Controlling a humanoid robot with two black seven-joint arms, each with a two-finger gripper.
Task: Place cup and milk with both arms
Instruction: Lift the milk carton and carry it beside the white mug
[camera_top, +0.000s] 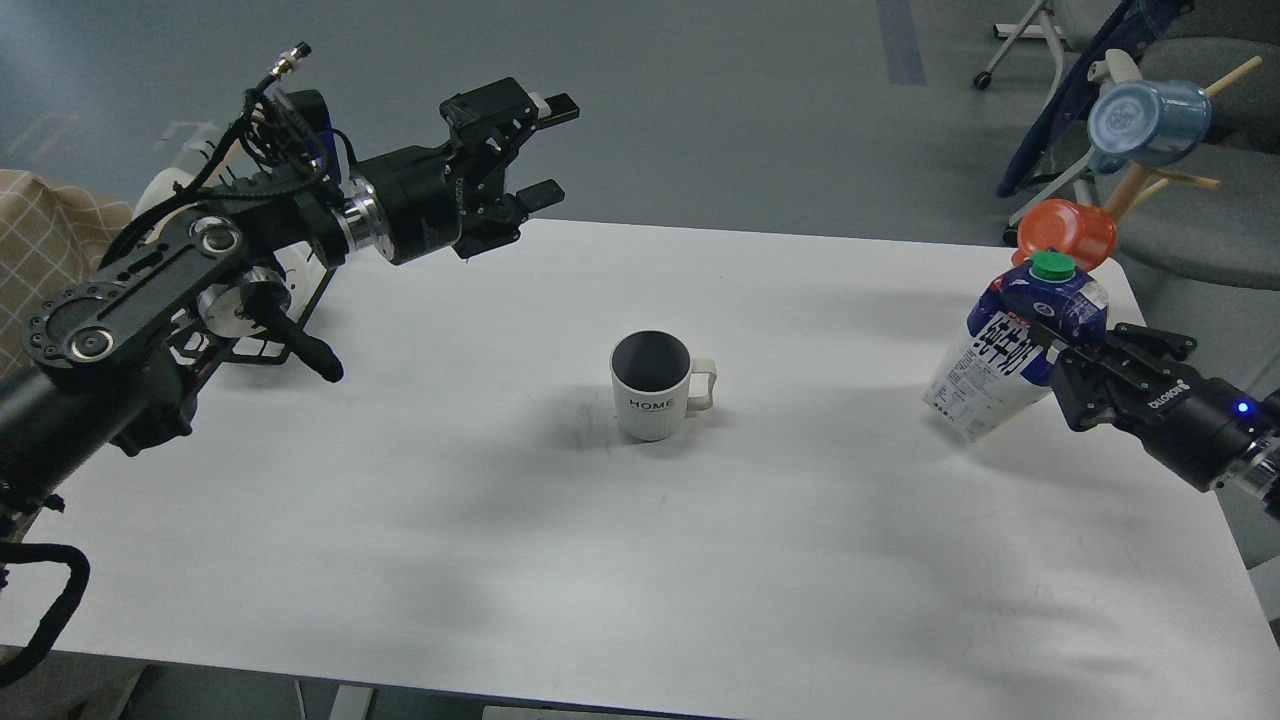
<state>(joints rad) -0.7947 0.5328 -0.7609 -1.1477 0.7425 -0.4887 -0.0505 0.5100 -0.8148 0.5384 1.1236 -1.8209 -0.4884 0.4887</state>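
My right gripper (1050, 350) has its fingers clamped on the tilted milk (1010, 355) above the surface's (500, 560) right edge; I should level it before lowering. The left gripper (550, 150), fingers apart, hangs well clear of the cup (652, 388) standing mid-surface.

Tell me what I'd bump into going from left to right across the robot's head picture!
Left gripper, jaws open → white cup standing on the table → milk carton, tilted and held by the right gripper. The orange cup and blue cup overlap above the milk, so I leave them out.
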